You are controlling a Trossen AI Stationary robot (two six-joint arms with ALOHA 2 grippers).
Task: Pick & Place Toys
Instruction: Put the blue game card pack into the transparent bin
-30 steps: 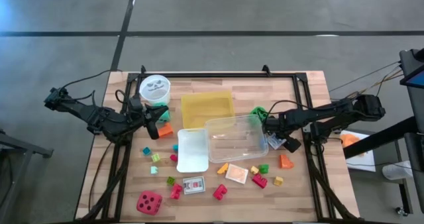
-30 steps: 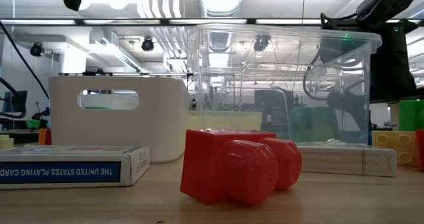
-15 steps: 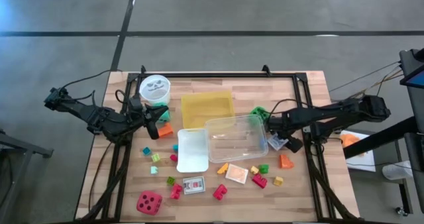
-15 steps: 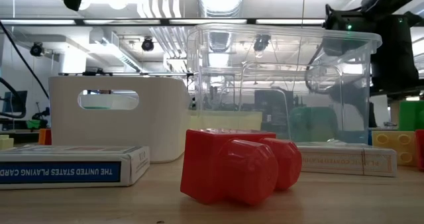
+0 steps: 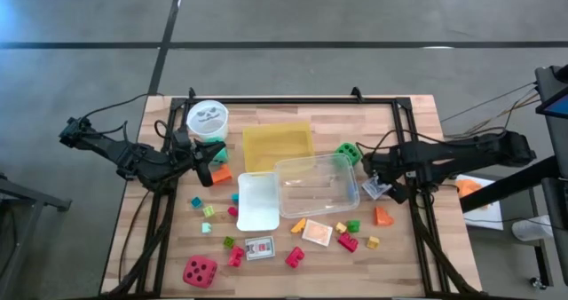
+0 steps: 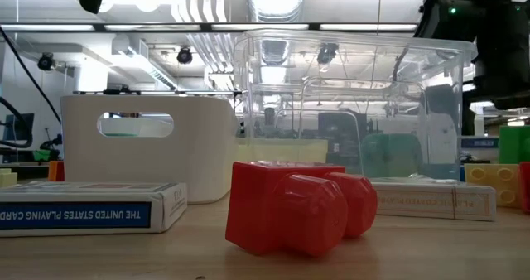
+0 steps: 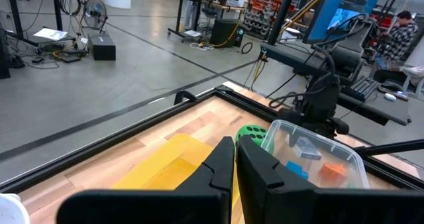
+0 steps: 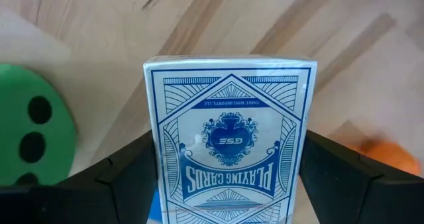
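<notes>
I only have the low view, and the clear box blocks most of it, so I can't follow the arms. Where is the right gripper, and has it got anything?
Observer: The right gripper is just right of the clear box, with its jaws closed on a blue playing-card pack.
Operator: Is there anything close by that it might bump?
Observer: A green die sits beside the box's far right corner, near the gripper.
Operator: And the left arm?
Observer: The left gripper waits near the white cup, its jaws shut and empty.
</notes>
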